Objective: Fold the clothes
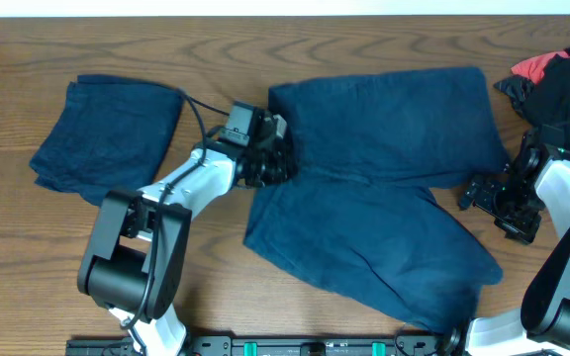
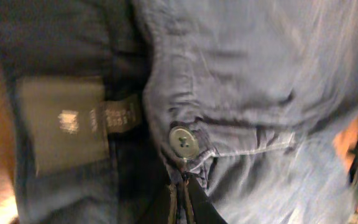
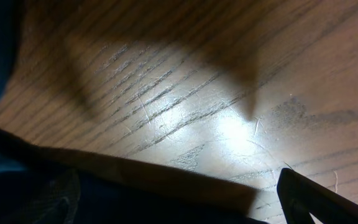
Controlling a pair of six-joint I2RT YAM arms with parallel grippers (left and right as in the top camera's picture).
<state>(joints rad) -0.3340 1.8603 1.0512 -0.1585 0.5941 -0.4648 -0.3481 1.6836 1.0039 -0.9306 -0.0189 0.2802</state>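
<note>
**Position.** The shorts (image 1: 384,148) lie opened out in the middle of the tabletop (image 1: 364,40). The waistband is to the left and the two legs splay apart toward the right. A folded bundle (image 1: 107,133) of like cloth sits well apart at the left. A dark-and-red heap (image 1: 562,74) lies at the far right.

**Pincers.** The left pincer (image 1: 277,166) is clenched on the waistband (image 2: 160,87), close by the button (image 2: 183,140), with the inner label (image 2: 64,124) beside it. The right pincer (image 1: 478,196) is released and holds nothing. It sits low over bare wood, just beside the cloth where the legs part.

**Risks, as judged.**
1. The garment is held at a single point near the fly. Lifted or drawn from there alone, it would likely sag and bunch, giving a crooked fold.
2. The wrist view does not show whether the grip holds both layers of the waistband or only the front one. If only the front, the shorts may gape open and the back layer trail behind.
3. The legs lie at an angle to each other. Any fold across them would stack unevenly unless they are first brought together.
4. With the right pincer idle, nothing anchors the far end. The whole garment may slide on the wood instead of folding.
5. The lower leg reaches toward the near edge by the arm bases. A careless drag could snag it there.
</note>
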